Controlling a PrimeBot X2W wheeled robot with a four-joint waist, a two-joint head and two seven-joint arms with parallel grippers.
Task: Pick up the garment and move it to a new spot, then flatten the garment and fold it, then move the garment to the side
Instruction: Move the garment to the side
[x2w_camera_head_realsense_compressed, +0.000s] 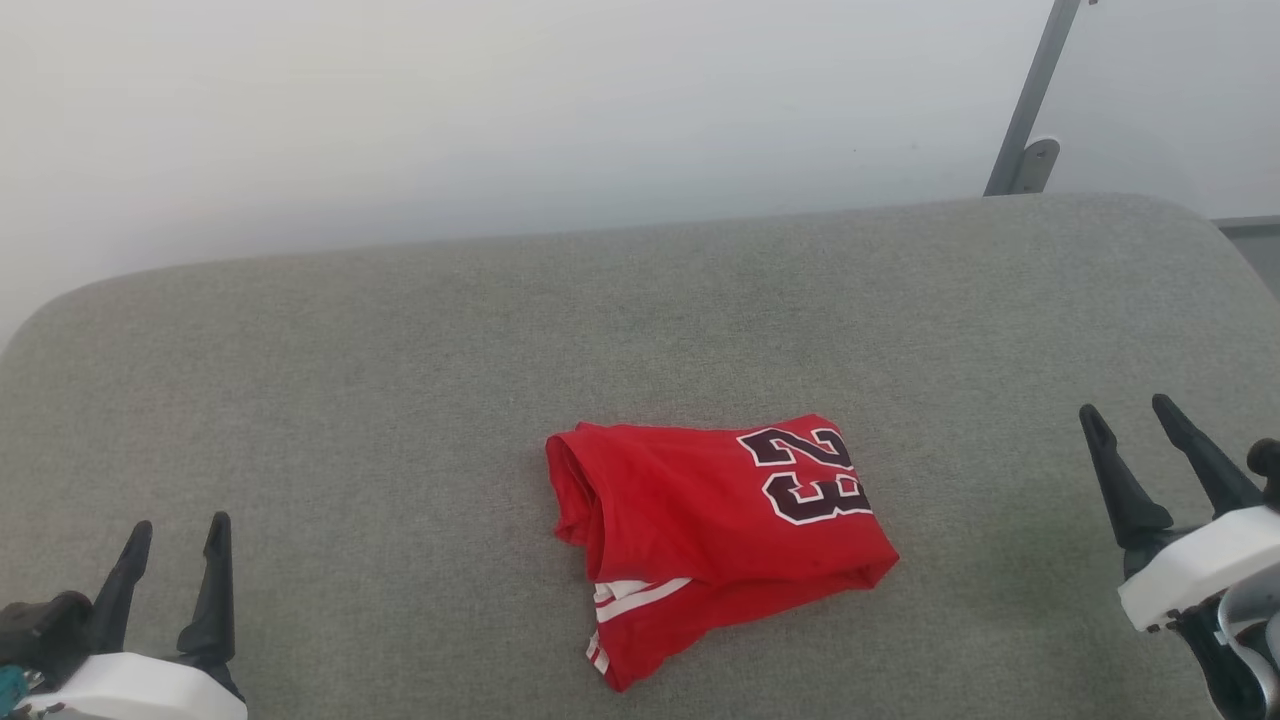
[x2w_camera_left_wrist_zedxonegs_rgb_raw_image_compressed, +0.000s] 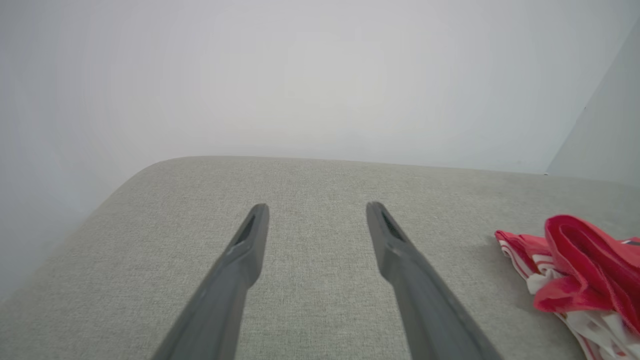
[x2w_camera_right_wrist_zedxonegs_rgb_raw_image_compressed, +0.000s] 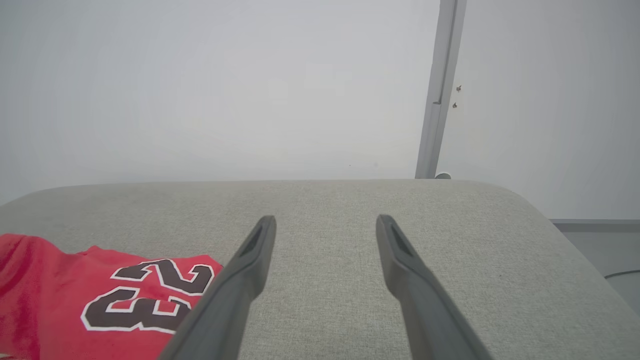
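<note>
The garment (x2w_camera_head_realsense_compressed: 715, 530), a red jersey with black-and-white numerals and white striped trim, lies folded in a compact bundle near the middle of the grey padded surface (x2w_camera_head_realsense_compressed: 400, 380). My left gripper (x2w_camera_head_realsense_compressed: 175, 535) stands open at the lower left, well away from it, with nothing between its fingers. My right gripper (x2w_camera_head_realsense_compressed: 1130, 418) stands open at the right, also apart from it and empty. In the left wrist view the garment (x2w_camera_left_wrist_zedxonegs_rgb_raw_image_compressed: 580, 270) lies right of my open left gripper (x2w_camera_left_wrist_zedxonegs_rgb_raw_image_compressed: 317, 210). The right wrist view has the garment (x2w_camera_right_wrist_zedxonegs_rgb_raw_image_compressed: 100, 300) at the lower left, beside my open right gripper (x2w_camera_right_wrist_zedxonegs_rgb_raw_image_compressed: 325, 222).
The padded surface has rounded far corners and ends against a pale wall (x2w_camera_head_realsense_compressed: 500, 120). A grey metal post (x2w_camera_head_realsense_compressed: 1030, 100) rises behind the far right corner. Bare grey fabric stretches on both sides of the garment.
</note>
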